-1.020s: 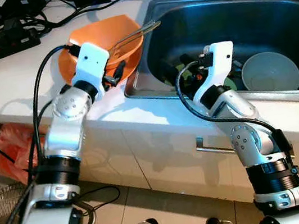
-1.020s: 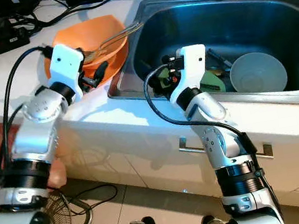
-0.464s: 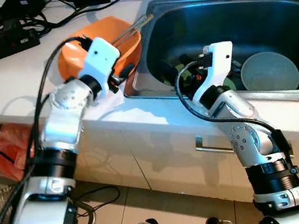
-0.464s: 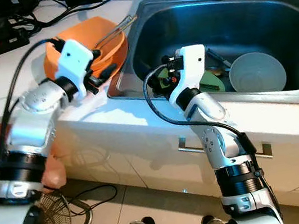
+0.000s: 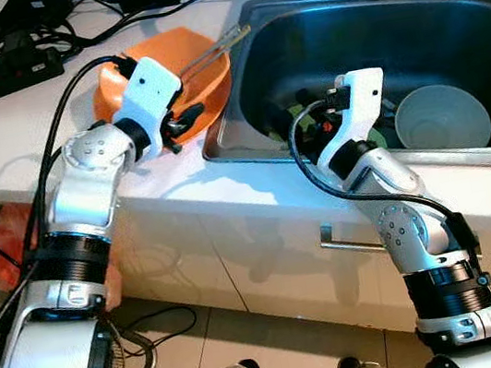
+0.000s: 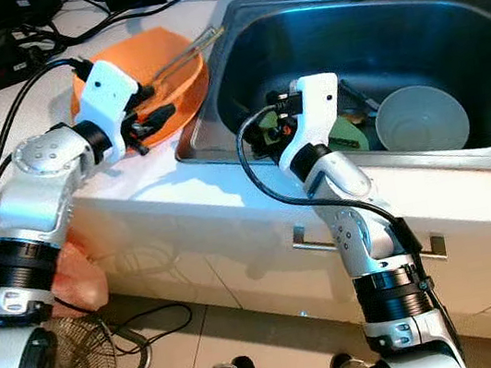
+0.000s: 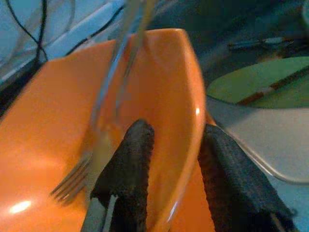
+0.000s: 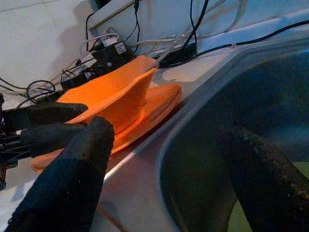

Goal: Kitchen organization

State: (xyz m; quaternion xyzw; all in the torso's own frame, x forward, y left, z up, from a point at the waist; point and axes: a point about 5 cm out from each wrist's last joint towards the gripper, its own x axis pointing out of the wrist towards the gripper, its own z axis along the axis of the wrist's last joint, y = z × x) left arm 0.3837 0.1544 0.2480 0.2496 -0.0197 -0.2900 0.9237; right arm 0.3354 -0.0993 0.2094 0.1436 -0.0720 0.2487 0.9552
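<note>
Seemingly, the left gripper [image 7: 171,159] is open astride the orange bowl's [image 5: 194,66] rim, right gripper [image 8: 164,164] gaping; tipping toward three o'clock would slide the fork [image 7: 79,176] into the sink [image 5: 446,31].

We find no readable text, labels, brands or nos. anywhere in these pics; nothing legible on any item or surface.

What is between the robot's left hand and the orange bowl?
Nothing. The left gripper already has the orange bowl's rim between its fingers, one inside and one outside. A fork lies inside the bowl.
</note>
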